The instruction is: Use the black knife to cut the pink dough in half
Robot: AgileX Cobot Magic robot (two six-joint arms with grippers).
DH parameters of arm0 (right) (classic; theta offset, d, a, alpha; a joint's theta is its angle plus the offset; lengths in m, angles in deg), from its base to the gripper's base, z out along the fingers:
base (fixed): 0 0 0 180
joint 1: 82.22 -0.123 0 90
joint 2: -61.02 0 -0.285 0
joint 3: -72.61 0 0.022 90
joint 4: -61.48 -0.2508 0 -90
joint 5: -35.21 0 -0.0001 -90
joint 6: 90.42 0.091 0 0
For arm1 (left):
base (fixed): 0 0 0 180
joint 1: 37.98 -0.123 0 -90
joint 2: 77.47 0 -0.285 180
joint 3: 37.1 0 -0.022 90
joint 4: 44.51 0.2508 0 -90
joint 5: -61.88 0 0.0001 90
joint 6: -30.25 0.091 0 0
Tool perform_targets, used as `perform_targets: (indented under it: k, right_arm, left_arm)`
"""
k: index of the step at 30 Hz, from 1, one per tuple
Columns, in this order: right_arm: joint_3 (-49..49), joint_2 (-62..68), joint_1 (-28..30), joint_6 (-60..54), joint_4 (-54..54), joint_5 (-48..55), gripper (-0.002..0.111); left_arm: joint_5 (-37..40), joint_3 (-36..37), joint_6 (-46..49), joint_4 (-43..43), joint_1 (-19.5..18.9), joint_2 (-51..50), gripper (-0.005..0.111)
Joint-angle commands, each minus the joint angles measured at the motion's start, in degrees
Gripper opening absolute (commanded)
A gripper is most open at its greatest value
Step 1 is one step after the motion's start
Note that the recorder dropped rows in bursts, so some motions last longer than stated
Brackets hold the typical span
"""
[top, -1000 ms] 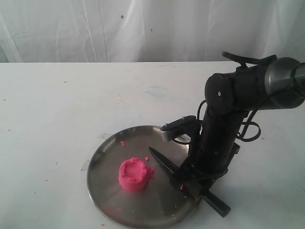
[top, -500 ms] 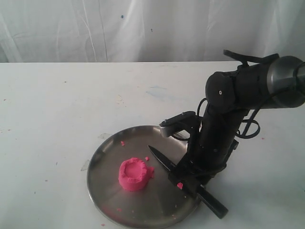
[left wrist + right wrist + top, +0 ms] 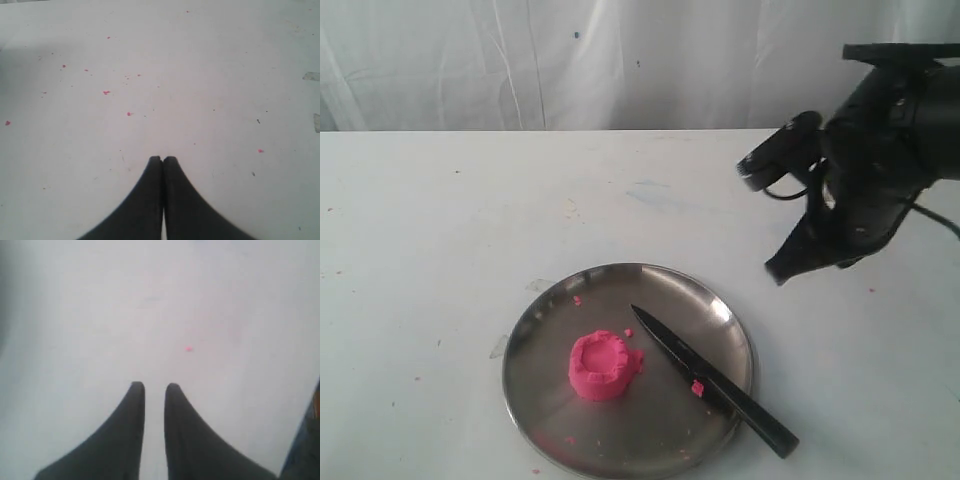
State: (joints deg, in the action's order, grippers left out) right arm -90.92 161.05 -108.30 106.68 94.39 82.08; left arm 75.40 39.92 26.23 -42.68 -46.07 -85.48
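Note:
The pink dough (image 3: 605, 365) is a round lump with a dented top, left of centre on the round steel plate (image 3: 533, 322). The black knife (image 3: 711, 380) lies flat across the plate's right side. Its tip points toward the plate's back-left rim and its handle hangs over the plate's front-right rim. My right gripper (image 3: 780, 272) hangs in the air well above and to the right of the plate. In its wrist view the right gripper (image 3: 155, 386) is open by a narrow gap and holds nothing. My left gripper (image 3: 163, 159) is shut and empty over bare table.
A small pink crumb (image 3: 697, 388) sits on the knife, and more crumbs dot the plate and the table (image 3: 105, 92). The white table (image 3: 440, 220) stretches to a white curtain at the back.
My right gripper let go of the knife and rose up and to the right, away from the plate. The knife now lies flat on the plate. The dough is unchanged.

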Motion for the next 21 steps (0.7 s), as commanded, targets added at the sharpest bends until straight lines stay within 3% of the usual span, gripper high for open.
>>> perform_targets:
  k: [1,3,5,9,11,15,18,21]
  right_arm:
    - [0.2,-0.5,8.5,2.7,-1.6,-2.8,0.0]
    - [0.8,0.1,13.3,-7.1,-11.8,-5.9,0.0]
    - [2.4,1.3,18.5,-24.8,-30.4,-8.6,0.0]
    - [6.7,3.3,26.3,-61.9,-70.6,-1.2,0.0]
    - [9.3,3.5,28.5,-77.4,-83.7,5.3,0.0]
    - [11.2,3.5,28.3,-82.6,-87.5,9.4,0.002]
    - [12.6,3.5,26.9,-82.5,-87.3,9.4,0.015]
    - [13.7,3.5,25.1,-82.5,-87.3,8.6,0.038]
  left_arm:
    - [-0.1,0.2,-0.1,-0.1,0.3,0.2,0.0]
    - [-0.1,0.2,-0.1,-0.1,0.3,0.2,0.0]
    - [-0.1,0.2,-0.1,-0.1,0.3,0.2,0.0]
    - [-0.1,0.2,-0.1,-0.1,0.3,0.2,0.0]
    - [-0.1,0.2,-0.1,-0.1,0.3,0.2,0.0]
    - [-0.1,0.2,-0.1,-0.1,0.3,0.2,0.0]
    - [-0.1,0.2,-0.1,-0.1,0.3,0.2,0.0]
    - [-0.1,0.2,-0.1,-0.1,0.3,0.2,0.0]
